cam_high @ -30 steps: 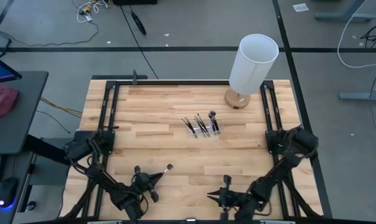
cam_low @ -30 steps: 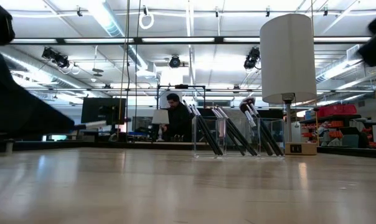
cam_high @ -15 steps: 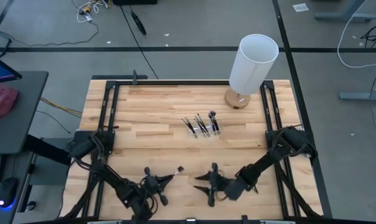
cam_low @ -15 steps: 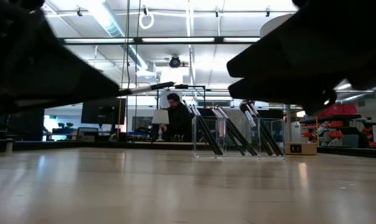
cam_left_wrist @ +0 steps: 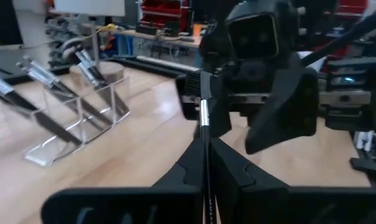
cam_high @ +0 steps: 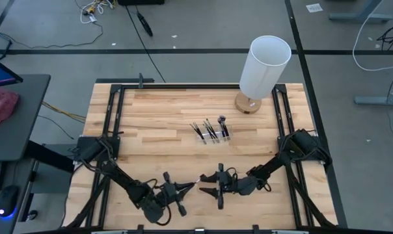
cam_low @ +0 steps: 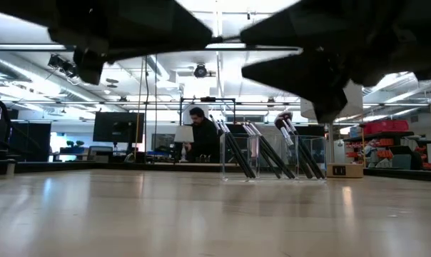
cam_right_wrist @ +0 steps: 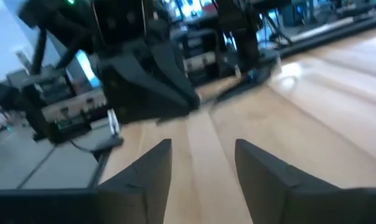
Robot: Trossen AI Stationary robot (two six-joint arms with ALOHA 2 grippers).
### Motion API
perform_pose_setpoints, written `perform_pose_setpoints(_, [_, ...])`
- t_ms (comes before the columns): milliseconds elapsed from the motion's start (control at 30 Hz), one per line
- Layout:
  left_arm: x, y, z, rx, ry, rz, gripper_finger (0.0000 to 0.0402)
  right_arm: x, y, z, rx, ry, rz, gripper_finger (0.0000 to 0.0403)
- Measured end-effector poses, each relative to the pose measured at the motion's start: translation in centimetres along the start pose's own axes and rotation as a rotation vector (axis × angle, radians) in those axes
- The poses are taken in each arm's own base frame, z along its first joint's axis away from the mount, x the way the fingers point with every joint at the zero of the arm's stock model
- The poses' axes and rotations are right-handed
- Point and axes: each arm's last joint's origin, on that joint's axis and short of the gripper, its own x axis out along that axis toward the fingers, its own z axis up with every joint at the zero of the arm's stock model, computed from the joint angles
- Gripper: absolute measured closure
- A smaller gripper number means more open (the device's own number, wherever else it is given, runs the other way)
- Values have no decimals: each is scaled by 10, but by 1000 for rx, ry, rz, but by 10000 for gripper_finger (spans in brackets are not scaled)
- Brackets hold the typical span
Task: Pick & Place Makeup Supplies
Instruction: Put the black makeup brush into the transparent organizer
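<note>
The left gripper [cam_high: 185, 189] had its jaws pinched tight on one skinny brush [cam_left_wrist: 205, 118], tip poking at the right gripper [cam_high: 204, 186] with jaws spread wide; looked light, stiff and slippery, so I'd grab mid-handle, not the bristles.

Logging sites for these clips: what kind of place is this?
Likely a robotics lab or workshop: open ceiling with track lights, a person at a monitor, red parts bins, cables on the floor.

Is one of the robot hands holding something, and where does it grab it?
Yes. The left gripper is shut on a brush, pinching its thin dark handle. The right gripper is open and holds nothing.
</note>
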Motion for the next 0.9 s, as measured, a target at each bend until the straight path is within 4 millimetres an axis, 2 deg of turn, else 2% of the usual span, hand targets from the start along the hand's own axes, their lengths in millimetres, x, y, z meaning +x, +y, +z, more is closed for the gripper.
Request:
perform_pose_setpoints(267, [3,-2,6,-9,-7,-36,386,1,6,16,-9,-137,44,235])
perform_pose_setpoints(600, [7,-1,6,-11,-7,-33,386,8,-4,20,40,-140,19,263])
perform_pose_setpoints(733, [10,0,7,-14,-5,-36,387,10,-6,21,42,-132,40,293])
perform_pose_setpoints(900, [13,1,7,-17,2,-47,383,10,-6,21,42,-131,45,356])
